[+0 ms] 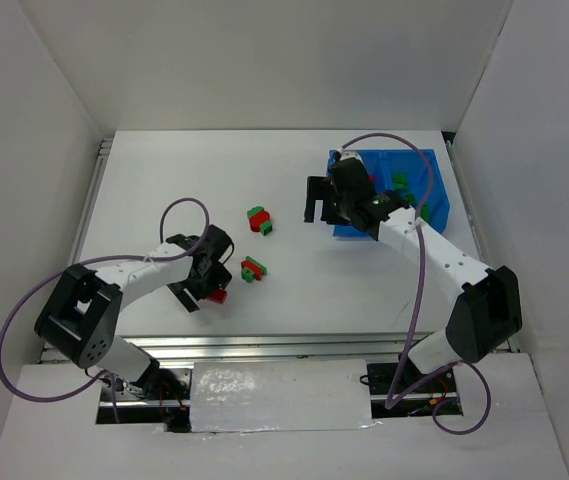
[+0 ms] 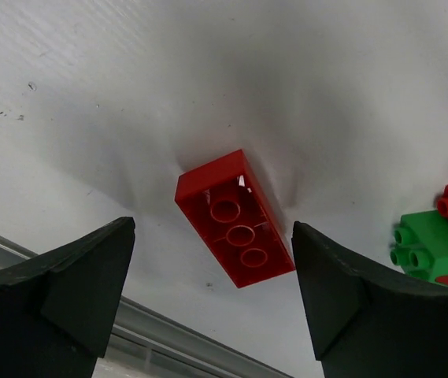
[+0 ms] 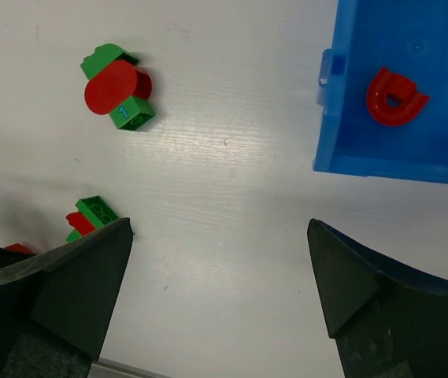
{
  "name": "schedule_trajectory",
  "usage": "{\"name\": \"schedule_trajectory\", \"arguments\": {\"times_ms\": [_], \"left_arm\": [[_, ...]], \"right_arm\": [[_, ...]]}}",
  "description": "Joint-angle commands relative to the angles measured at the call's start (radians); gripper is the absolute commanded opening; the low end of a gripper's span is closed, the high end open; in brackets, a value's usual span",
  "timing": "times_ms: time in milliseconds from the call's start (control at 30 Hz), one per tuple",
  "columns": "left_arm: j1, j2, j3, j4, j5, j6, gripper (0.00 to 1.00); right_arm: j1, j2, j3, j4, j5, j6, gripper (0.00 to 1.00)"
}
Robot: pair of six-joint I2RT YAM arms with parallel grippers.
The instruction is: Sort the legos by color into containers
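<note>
In the top view, the blue bin [image 1: 442, 208] is seen at the right of the table [image 1: 164, 180], with green legos [image 1: 401, 182] lying in its right part, while its left part is hidden by the right arm. The right gripper [image 1: 322, 212] is held just left of the bin over bare table, its fingers spread and nothing between them. A red-and-green cluster [image 1: 258, 220] is found further left of the bin, and a second cluster [image 1: 253, 268] left of it and nearer the arm bases. Well left of the bin, the left gripper [image 1: 209, 288] is lowered around a red brick [image 1: 221, 295]. In the left wrist view the bin is not shown. The red brick [image 2: 235, 219] is seen lying underside up on the table, between the parted fingers of the left gripper [image 2: 212, 236] and touched by neither, and the second cluster [image 2: 440, 244] is caught at the right edge. In the right wrist view, the blue bin [image 3: 349, 118] is seen at upper right with a red arch piece [image 3: 395, 96] lying in it. The red-and-green cluster [image 3: 117, 87] and the second cluster [image 3: 90, 216] are seen left of the bin. The right gripper [image 3: 220, 228] is spread wide over bare table, holding nothing.
</note>
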State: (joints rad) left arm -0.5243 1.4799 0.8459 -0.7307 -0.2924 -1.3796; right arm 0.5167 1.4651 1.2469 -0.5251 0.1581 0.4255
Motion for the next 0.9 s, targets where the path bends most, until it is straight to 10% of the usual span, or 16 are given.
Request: {"name": "schedule_trajectory", "arguments": {"times_ms": [0, 400, 600, 867], "left_arm": [[-0.002, 0.032, 0.004, 0.03, 0.003, -0.05, 0.91], [0.009, -0.009, -0.048, 0.041, -0.042, -0.079, 0.0], [-0.026, -0.242, -0.028, 0.075, 0.008, -0.035, 0.0], [-0.146, -0.357, 0.128, 0.117, 0.041, -0.003, 0.0]], "right_arm": [[0.026, -0.022, -0.007, 0.042, -0.008, -0.007, 1.0], [0.15, -0.196, -0.26, 0.311, -0.209, 0.087, 0.99], [0.35, -0.313, -0.639, 0.905, -0.224, 0.265, 0.98], [0.462, -0.272, -0.698, 1.149, -0.117, 0.299, 0.93]]}}
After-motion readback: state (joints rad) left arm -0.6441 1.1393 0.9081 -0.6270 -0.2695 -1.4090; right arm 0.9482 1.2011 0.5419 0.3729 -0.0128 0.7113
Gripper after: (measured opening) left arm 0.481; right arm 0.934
